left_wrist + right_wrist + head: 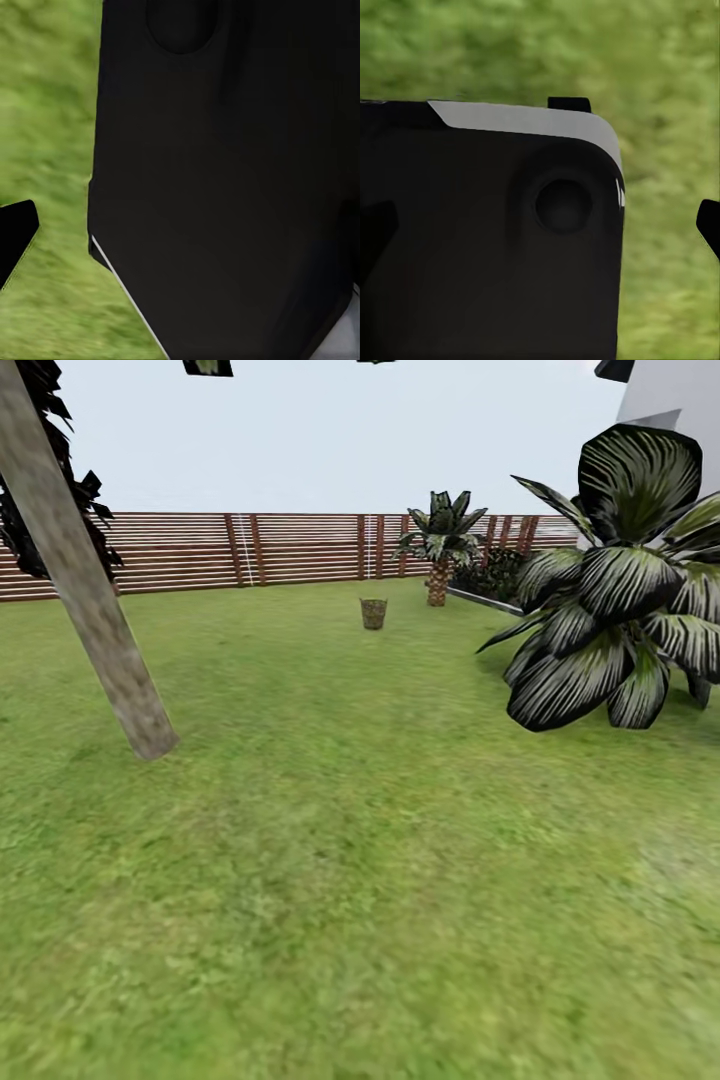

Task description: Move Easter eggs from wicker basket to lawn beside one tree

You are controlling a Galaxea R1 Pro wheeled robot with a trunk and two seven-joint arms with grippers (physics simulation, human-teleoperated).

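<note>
Far across the lawn [330,880], near the slatted wooden fence [200,550], the wicker basket [373,613] stands upright on the grass, its long axis vertical and its open mouth facing the sky; it is too small from here to tell whether any eggs lie inside. A pale, mottled tree [85,600] leans in the near left of the head view, well apart from the basket, while a short scaly palm [440,550] stands just beyond the basket to the right and a broad dark-leaved plant [620,580] spreads at the right. The wrist views give me dark robot body [225,180] over blurred grass, with a black tip at the edge of each picture, so I cannot tell how far either claw is open or whether it holds anything. To my eye the robot has yet to reach the basket, and the risks lie in that approach: driving up too fast or off-line could knock the light basket over and scatter whatever it holds, and swinging wide to the right could brush the big plant's leaves. Mistaking the palm for the chosen tree could also spoil the placement later.
</note>
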